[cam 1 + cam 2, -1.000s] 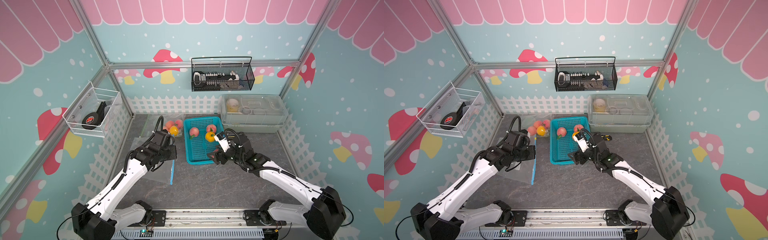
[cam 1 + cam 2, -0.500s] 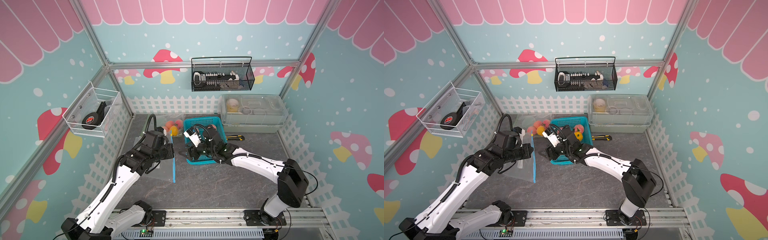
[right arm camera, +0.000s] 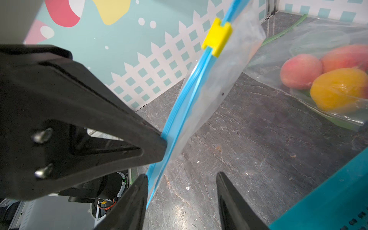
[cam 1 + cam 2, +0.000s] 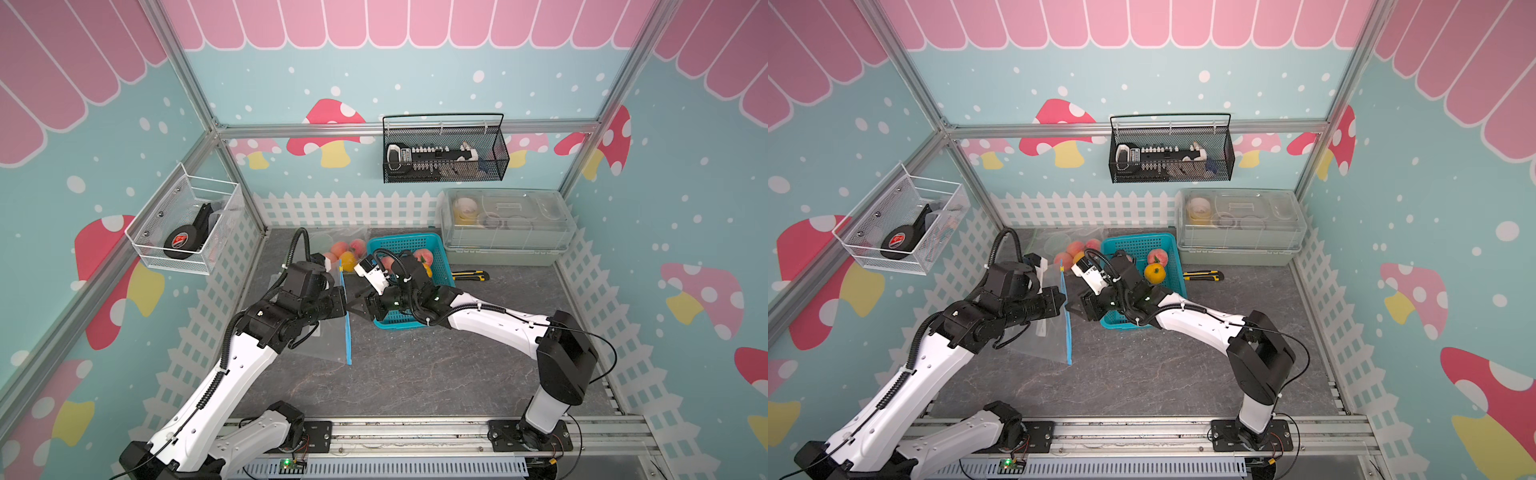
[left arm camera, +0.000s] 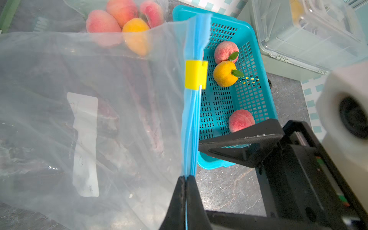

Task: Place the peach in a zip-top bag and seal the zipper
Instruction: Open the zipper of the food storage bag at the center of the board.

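My left gripper (image 5: 186, 177) is shut on the blue zipper strip (image 5: 191, 129) of the clear zip-top bag (image 5: 99, 99), holding that edge upright above the table. Its yellow slider (image 5: 196, 74) sits near the far end of the strip. My right gripper (image 3: 182, 175) is open just beside the strip (image 3: 179, 111), which lies against one finger. In both top views the two grippers (image 4: 344, 301) (image 4: 359, 307) meet at the bag (image 4: 328, 340). Three peaches (image 5: 226, 52) (image 5: 241, 120) lie in the teal basket (image 4: 440, 249).
An orange fruit (image 5: 225, 73) shares the basket. A second bag with fruit (image 3: 328, 79) lies at the back by the fence. A utility knife (image 4: 469, 275) lies right of the basket, in front of a clear lidded box (image 4: 505, 224). Wire baskets hang on the walls.
My right arm has swung left from the basket to the bag's zipper edge, its jaws narrowing. My left arm has lifted the bag's edge.
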Robot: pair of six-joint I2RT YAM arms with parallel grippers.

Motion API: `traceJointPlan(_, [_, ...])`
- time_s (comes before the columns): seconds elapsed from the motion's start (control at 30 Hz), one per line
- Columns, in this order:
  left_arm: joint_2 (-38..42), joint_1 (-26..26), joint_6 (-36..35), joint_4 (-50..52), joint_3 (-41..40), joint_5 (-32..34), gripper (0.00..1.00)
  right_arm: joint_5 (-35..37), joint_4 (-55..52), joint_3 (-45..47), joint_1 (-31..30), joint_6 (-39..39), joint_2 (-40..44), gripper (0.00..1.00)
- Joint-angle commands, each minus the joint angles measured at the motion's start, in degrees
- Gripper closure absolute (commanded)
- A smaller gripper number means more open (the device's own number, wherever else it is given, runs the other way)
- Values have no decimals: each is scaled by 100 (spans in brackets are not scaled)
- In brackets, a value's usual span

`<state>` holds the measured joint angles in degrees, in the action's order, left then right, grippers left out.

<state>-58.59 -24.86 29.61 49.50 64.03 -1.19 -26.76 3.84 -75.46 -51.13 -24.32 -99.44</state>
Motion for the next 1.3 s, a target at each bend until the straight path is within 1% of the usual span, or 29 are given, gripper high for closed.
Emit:
traceJointPlan(0.0, [93, 42, 45, 60, 137, -55, 100, -73, 117, -170, -50, -100, -84, 45])
traceJointPlan(0.37, [138, 47, 80, -17, 135, -194, 100, 6, 38, -302, -81, -165, -290, 56])
traceJointPlan(0.5, [160, 52, 150, -152, 59, -259, 100, -37, 21, -325, -105, -190, -365, 58])
traceJointPlan(0.57, [146, 52, 173, -209, 12, -281, 100, -48, 38, -324, -121, -221, -392, 63])
traceJointPlan(0.7, [138, 52, 127, -213, -43, -245, 100, 41, 76, -302, -130, -349, -354, 89])
traceJointPlan(0.77, [139, 52, 57, -205, -64, -215, 100, 167, 36, -293, -130, -426, -284, 98])
traceJointPlan(0.8, [131, 52, -7, -167, -61, -208, 100, 229, 5, -298, -132, -497, -242, 100])
traceJointPlan(0.87, [93, 49, -139, -112, -73, -249, 100, 299, -30, -308, -133, -658, -170, 100])
traceJointPlan(0.93, [68, 52, -216, -103, -100, -277, 88, 365, -93, -360, -149, -862, -122, 100])
traceJointPlan(1.03, [70, 51, -261, -117, -126, -289, 75, 510, -236, -433, -200, -1012, -76, 100])
traceJointPlan(1.07, [68, 45, -286, -137, -129, -314, 72, 547, -283, -460, -212, -1035, -71, 100])
traceJointPlan(1.13, [54, 38, -352, -172, -142, -435, 68, 571, -348, -511, -236, -1064, -60, 100])
traceJointPlan(1.27, [-29, 3, -402, -226, -170, -600, 65, 623, -379, -612, -277, -1158, -93, 100])
